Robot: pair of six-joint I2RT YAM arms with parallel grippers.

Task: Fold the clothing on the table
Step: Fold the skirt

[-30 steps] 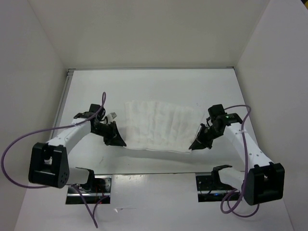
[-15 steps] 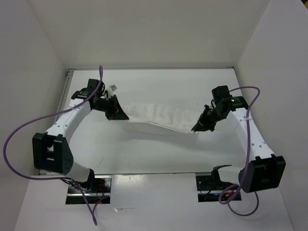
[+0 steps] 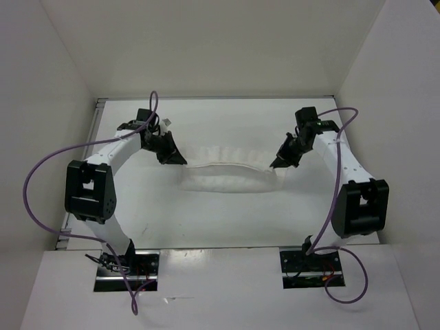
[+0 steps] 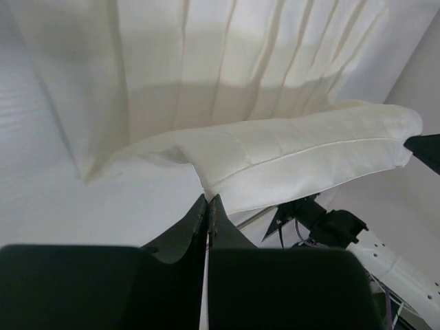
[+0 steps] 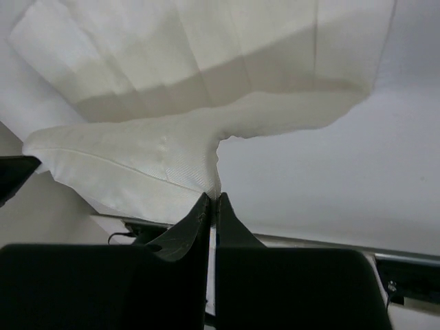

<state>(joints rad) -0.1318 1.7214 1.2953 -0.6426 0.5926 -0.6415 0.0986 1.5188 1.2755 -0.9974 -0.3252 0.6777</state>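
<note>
Overhead view, as I saw it from the remote station: the clothing (image 3: 227, 173) lay across the middle of the table (image 3: 227, 227), drawn crosswise between the two arms as a narrow, wrinkled white band. The left arm (image 3: 113, 148) reached in from the left and the right arm (image 3: 337, 155) from the right, each with its jaws at one end of that band. Left jaws: pinched tight on one corner of the clothing's raised edge, the black tips pressed together with fabric between them (the left wrist view showed this best, with the clothing (image 4: 295, 148) running off from the tips toward the far side of the frame). Right jaws: likewise clamped on the opposite corner, with the clothing (image 5: 137, 165) gathered at the tips in the right wrist view. Between the two grips the raised edge hung above the table and sagged slightly at its middle, curling over the lower part of the clothing. That lower part rested flat on the table and was marked by straight parallel creases, plain in both wrist views. I could not tell whether the raised edge touched the layer beneath it. A purple cable (image 3: 41, 185) looped out from the left arm, and another ran down along the right arm. White walls (image 3: 206, 48) enclosed the table on three sides, and a metal edge strip (image 3: 89, 148) ran along its left side.
</note>
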